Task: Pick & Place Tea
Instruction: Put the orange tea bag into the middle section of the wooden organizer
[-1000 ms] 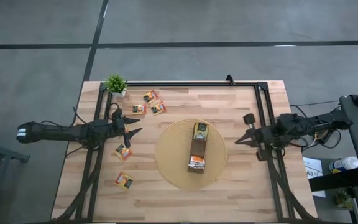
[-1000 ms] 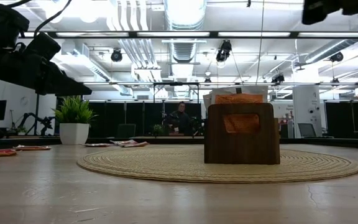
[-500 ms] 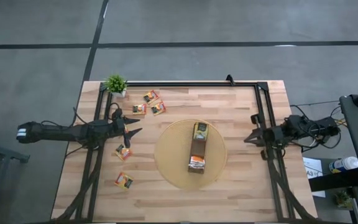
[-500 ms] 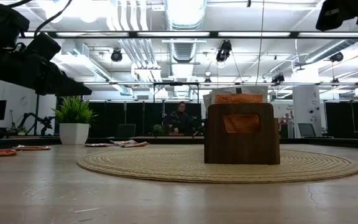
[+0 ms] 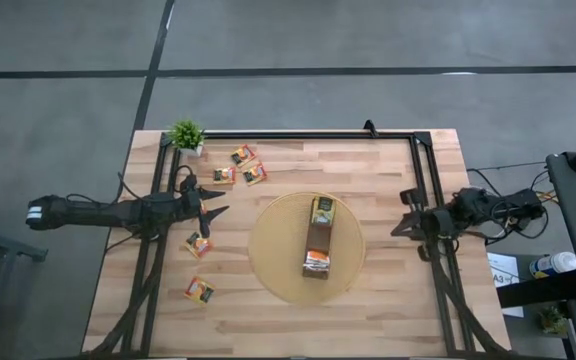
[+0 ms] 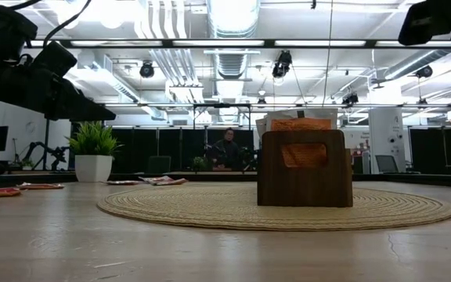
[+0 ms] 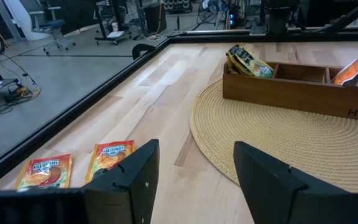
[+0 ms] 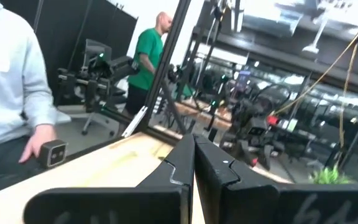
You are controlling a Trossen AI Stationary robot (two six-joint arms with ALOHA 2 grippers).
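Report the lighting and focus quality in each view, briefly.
High view: even, soft light, faint shadows under the arms. Low view: ceiling lights blow out, the brown box looks dim against them. Left wrist view: the left tool is soft, the tea sachets readable. Right wrist view: bright glare up high, the background soft.

The box [image 7: 303, 87] on the mat [image 7: 303, 149] shows the letters "HTE" on its side wall; print on the sachets [image 7: 107, 155] beside the mat is readable.

Five small orange-yellow tea sachets [image 5: 199, 244] lie flat, scattered on the table's left.
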